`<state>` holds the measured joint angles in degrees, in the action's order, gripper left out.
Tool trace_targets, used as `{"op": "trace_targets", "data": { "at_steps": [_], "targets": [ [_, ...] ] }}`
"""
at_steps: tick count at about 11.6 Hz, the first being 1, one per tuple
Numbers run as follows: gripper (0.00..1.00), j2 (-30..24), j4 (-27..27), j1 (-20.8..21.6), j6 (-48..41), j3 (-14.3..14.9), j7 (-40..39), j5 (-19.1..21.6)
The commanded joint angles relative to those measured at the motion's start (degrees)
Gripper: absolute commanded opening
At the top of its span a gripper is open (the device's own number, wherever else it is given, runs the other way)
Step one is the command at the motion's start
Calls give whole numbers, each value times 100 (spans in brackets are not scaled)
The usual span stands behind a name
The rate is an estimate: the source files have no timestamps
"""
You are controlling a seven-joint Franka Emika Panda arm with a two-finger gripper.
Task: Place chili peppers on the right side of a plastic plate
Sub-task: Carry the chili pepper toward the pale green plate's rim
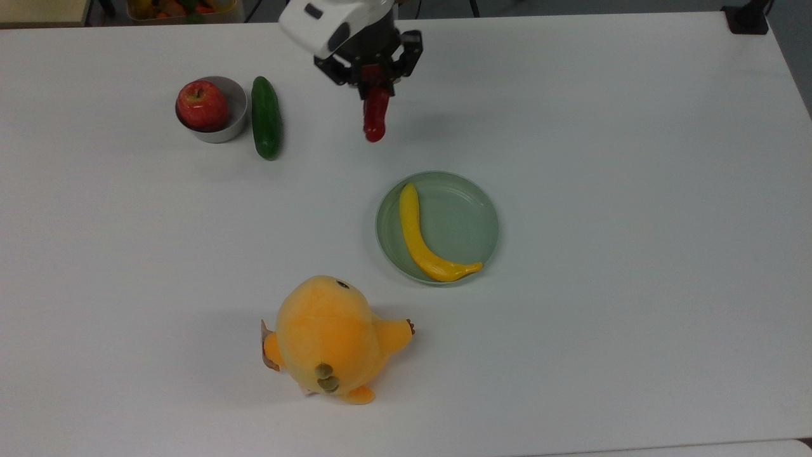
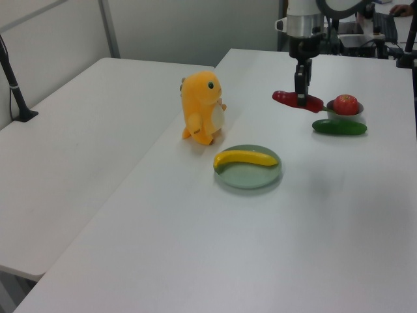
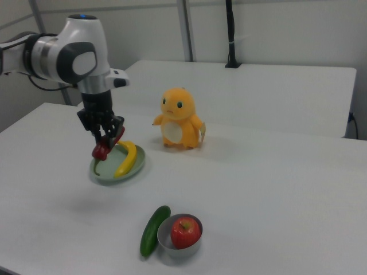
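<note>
My gripper (image 1: 375,86) is shut around the middle of the dark-red chili (image 1: 375,119) and holds it in the air above the table. The chili's tip points toward the pale green plastic plate (image 1: 466,212), which lies well below it in the top view. In the left view the chili (image 2: 296,101) hangs level under the gripper (image 2: 300,92), above and right of the plate (image 2: 255,178). From the right view the chili (image 3: 102,149) overlaps the plate's (image 3: 103,174) left side. A yellow banana-like fruit (image 1: 420,244) lies in the plate's left half in the top view.
A red apple (image 1: 202,105) sits in a small grey metal bowl (image 1: 236,117), with a green cucumber (image 1: 266,117) beside it, at the top view's upper left. An orange plush toy (image 1: 327,336) stands below and left of the plate in the top view.
</note>
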<state>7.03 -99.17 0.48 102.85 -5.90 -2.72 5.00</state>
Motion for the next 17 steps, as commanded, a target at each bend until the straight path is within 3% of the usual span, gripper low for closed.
{"op": "trace_targets", "data": {
  "at_steps": [1, 10, 17],
  "targets": [
    [0, 553, 539, -100, 208, 151, -842, 89],
    [0, 1423, 540, -180, 2238, 221, -1477, -95],
    [0, 1933, 513, -110, 3083, 212, -1477, -122]
  ]
}}
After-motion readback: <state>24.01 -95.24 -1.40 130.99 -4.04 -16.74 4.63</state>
